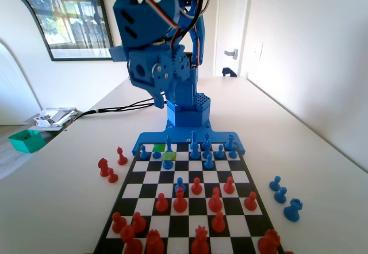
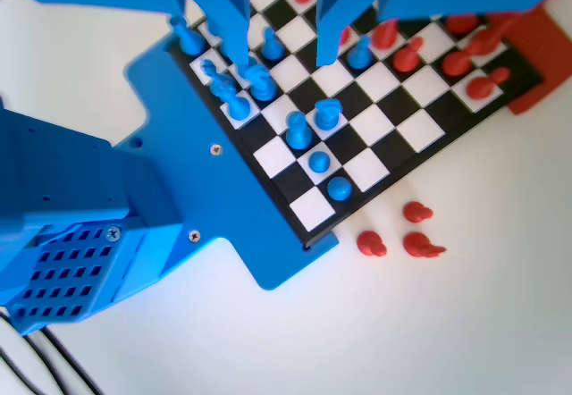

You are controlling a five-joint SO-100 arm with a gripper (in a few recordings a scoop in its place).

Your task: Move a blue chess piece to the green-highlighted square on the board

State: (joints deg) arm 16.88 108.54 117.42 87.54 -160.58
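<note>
The blue chess piece (image 1: 168,145) stands in the back rank of the board (image 1: 187,208), next to the blue base, with the bright green-highlighted square (image 1: 169,156) directly in front of it in the fixed view. A round-headed blue pawn (image 1: 167,163) sits partly over that green square or just in front of it; I cannot tell which. A duller yellow-green square (image 1: 159,147) lies just to the left of the slender piece in the same view.

The piece is thin and tall, with a narrow pointed top, clearly more slender than the pawns around it. It looks like hard plastic, so I judge it light and stiff, with a smooth surface that may slip. Because it is tall on a small foot, it could tip easily if it is pushed from one side. The best place to hold it seems to be the upper stem, below the point, with the jaws closing evenly from both sides.

In the wrist view the gripper (image 2: 284,55) hangs above the blue back ranks of the board, and its jaws are spread apart with nothing between them. Other blue pieces stand close beside the slender one, so there is little room for the jaws to go down.
</note>
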